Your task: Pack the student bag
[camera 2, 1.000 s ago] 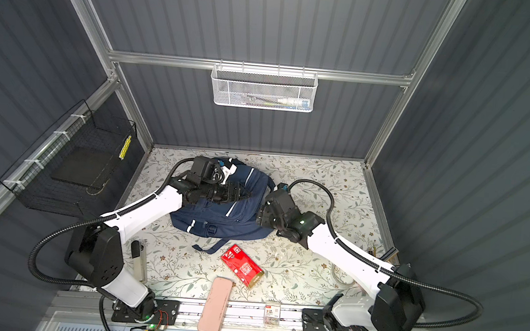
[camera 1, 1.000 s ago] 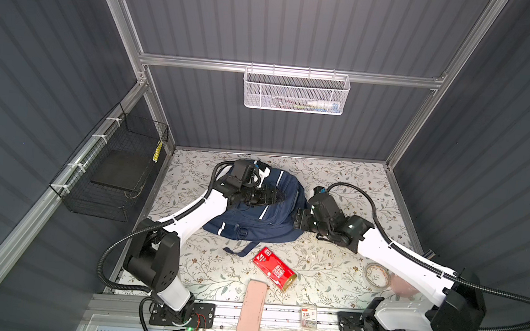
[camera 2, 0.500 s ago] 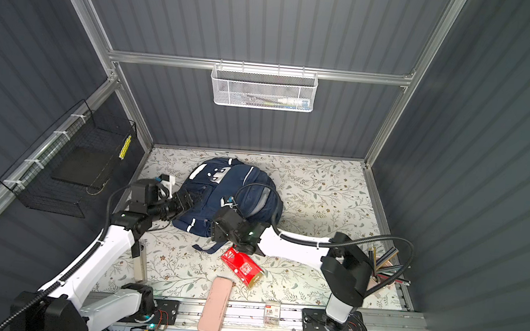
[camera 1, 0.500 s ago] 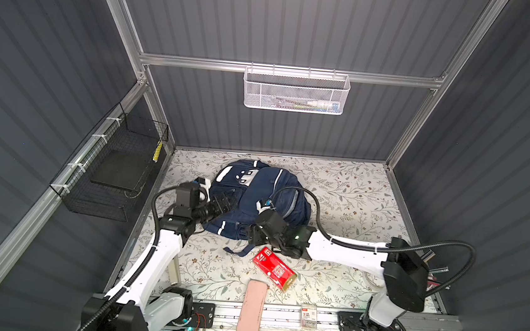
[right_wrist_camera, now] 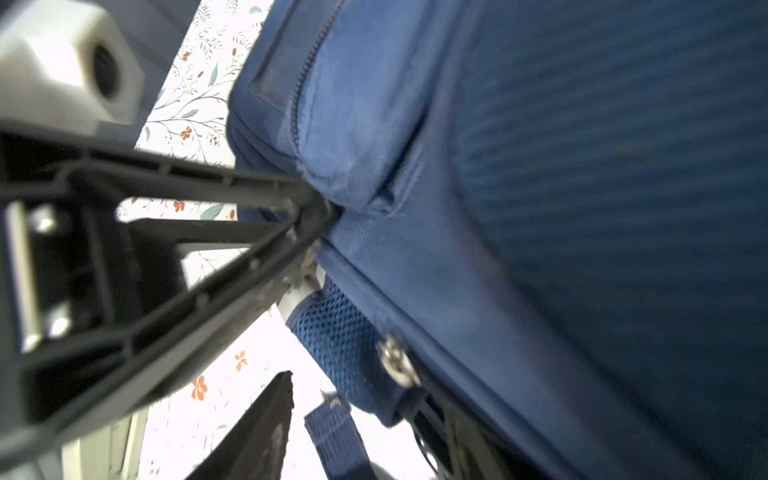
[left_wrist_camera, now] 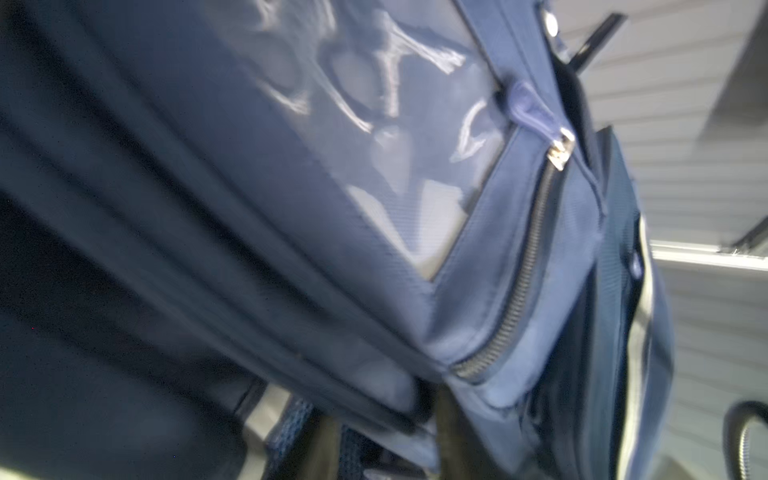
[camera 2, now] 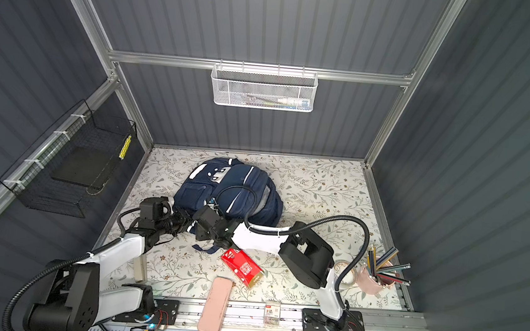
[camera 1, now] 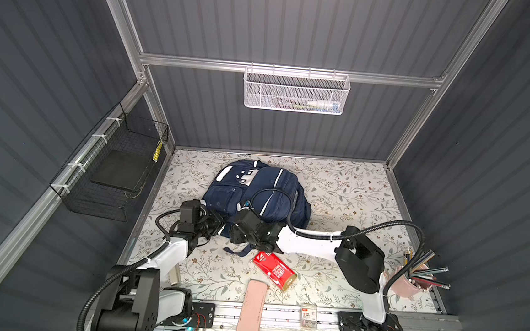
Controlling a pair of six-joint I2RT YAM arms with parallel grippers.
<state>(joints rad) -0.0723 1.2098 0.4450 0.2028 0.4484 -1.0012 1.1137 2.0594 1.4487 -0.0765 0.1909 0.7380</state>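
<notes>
The navy student bag point(camera 1: 255, 191) point(camera 2: 232, 186) lies flat at the back middle of the floral table, its white patch facing up. My left gripper point(camera 1: 217, 227) point(camera 2: 185, 223) is at the bag's near left corner. In the left wrist view the left gripper point(left_wrist_camera: 388, 440) has its fingers drawn close on the bag's point(left_wrist_camera: 291, 208) bottom seam fabric. Right beside it, my right gripper point(camera 1: 236, 232) point(camera 2: 200, 228) reaches across to the same edge. Close up, the right gripper point(right_wrist_camera: 361, 440) stands open at the bag's edge, above a loose navy strap point(right_wrist_camera: 336, 436).
A red carton point(camera 1: 274, 270), a pink pencil case point(camera 1: 253, 307) and a small packet point(camera 1: 308, 316) lie near the front edge. A pink cup of pencils point(camera 1: 410, 284) and a tape roll point(camera 2: 346, 273) stand front right. A black wire basket point(camera 1: 115, 173) hangs left, a white mesh basket point(camera 1: 296, 92) behind.
Both grippers left the bag's top and right side and came to its near left corner. The left jaws closed partway; the right jaws narrowed somewhat.
</notes>
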